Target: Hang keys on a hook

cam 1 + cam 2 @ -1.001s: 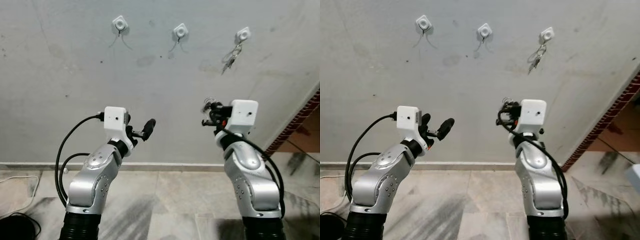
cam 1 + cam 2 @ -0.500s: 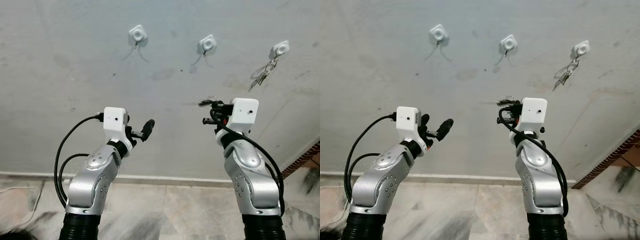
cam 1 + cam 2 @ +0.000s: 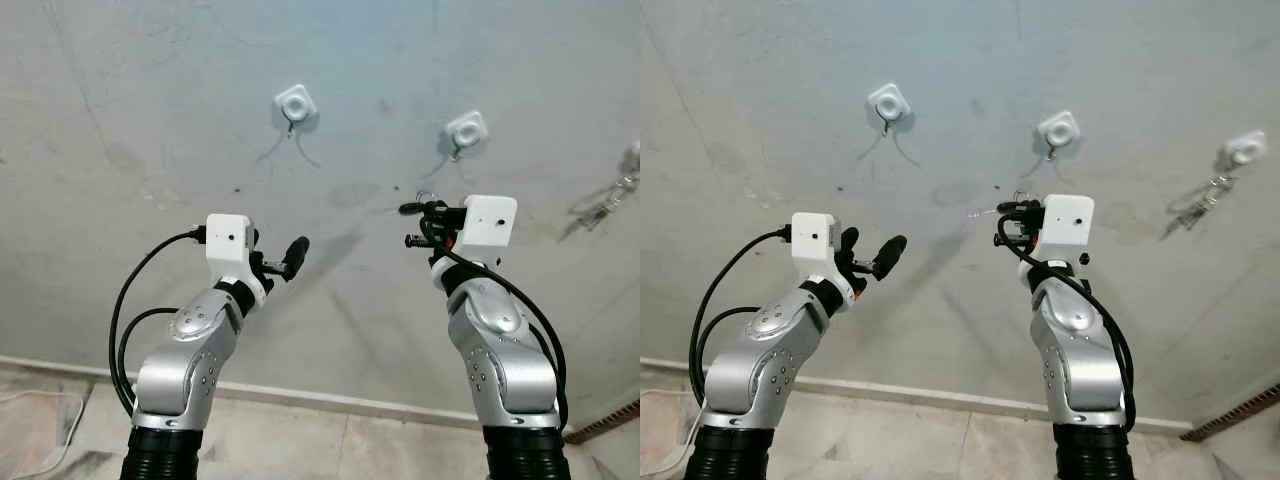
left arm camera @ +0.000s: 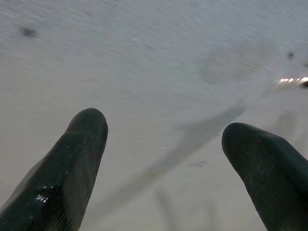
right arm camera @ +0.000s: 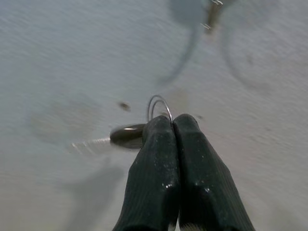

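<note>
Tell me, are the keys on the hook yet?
Not yet. One bunch of keys already hangs on the far right hook. The right gripper has its jaws shut on a key ring, just below the middle hook. Lifting the ring onto that hook is left.

A stained grey wall meets a pale tiled floor.

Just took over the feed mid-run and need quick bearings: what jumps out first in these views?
The right hand is raised toward the grey wall, its black fingers pinched shut on a key with its ring. Just above it sits a white hook, with another white hook to its left; a bunch of keys already hangs from a third hook far right. The left hand is open, holding nothing.
</note>
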Controlling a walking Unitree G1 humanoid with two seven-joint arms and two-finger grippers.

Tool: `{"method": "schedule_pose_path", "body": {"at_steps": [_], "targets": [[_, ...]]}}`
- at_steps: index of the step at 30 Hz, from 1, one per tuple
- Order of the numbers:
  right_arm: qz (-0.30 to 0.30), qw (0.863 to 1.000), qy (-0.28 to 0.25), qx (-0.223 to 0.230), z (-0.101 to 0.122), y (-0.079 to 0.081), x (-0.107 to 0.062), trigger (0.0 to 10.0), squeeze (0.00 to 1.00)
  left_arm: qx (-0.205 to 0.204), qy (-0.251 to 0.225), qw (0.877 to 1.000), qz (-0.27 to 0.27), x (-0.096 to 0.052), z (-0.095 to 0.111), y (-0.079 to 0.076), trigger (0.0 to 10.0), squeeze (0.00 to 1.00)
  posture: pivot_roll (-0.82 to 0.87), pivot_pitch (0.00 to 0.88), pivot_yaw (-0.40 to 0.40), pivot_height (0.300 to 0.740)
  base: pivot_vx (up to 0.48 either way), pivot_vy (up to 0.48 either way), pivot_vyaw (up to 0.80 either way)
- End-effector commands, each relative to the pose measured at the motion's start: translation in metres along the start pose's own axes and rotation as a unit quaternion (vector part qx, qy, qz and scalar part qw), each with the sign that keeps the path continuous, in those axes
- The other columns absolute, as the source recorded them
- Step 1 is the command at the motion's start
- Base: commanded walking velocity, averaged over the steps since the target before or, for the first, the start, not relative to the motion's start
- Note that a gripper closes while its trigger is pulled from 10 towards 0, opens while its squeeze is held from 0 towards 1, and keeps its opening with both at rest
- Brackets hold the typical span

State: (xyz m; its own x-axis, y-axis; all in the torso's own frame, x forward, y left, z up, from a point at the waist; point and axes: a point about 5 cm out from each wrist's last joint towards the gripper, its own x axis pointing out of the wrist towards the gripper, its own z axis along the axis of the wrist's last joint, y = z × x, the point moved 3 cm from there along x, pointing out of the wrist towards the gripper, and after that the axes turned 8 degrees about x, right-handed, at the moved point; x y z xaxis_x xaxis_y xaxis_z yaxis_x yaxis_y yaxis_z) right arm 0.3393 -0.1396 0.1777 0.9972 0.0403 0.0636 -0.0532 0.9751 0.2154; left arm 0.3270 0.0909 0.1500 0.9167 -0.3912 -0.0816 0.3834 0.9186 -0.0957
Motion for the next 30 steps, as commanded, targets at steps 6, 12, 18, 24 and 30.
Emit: {"method": "schedule_pose_path", "body": {"at_steps": [6, 12, 18, 24, 30], "targets": [[-0.01, 1.0, -0.008, -0.001, 0.0031, -0.0092, -0.0025, 10.0, 0.0, 0.017, -0.008, 1.0, -0.015, -0.0027, 0.0012, -0.0127, 10.0, 0.0, 0.17, 0.0, -0.075, 0.74, 0.0, 0.0, 0.0], [-0.007, 1.0, -0.009, -0.002, 0.0032, -0.0079, -0.0023, 10.0, 0.0, 0.01, -0.01, 1.0, -0.019, -0.0031, 0.0019, -0.0136, 10.0, 0.0, 0.17, 0.0, -0.076, 0.74, 0.0, -0.194, 0.0], [-0.007, 1.0, -0.008, -0.002, 0.0025, -0.0075, -0.0022, 10.0, 0.0, 0.01, -0.008, 1.0, -0.019, -0.0025, 0.0018, -0.0126, 10.0, 0.0, 0.17, 0.0, -0.071, 0.74, 0.0, -0.402, 0.0], [-0.008, 1.0, -0.006, -0.005, 0.0007, -0.0074, -0.0024, 10.0, 0.0, 0.009, 0.0, 1.0, -0.025, -0.0042, -0.0017, -0.015, 10.0, 0.0, 0.17, 0.0, -0.069, 0.74, 0.0, -0.367, 0.0], [-0.006, 1.0, -0.003, -0.007, -0.0009, -0.0071, -0.0024, 10.0, 0.0, 0.003, 0.0, 1.0, -0.023, -0.0057, -0.0022, -0.0129, 10.0, 0.0, 0.18, 0.0, -0.071, 0.74, 0.0, -0.061, 0.0]]}}
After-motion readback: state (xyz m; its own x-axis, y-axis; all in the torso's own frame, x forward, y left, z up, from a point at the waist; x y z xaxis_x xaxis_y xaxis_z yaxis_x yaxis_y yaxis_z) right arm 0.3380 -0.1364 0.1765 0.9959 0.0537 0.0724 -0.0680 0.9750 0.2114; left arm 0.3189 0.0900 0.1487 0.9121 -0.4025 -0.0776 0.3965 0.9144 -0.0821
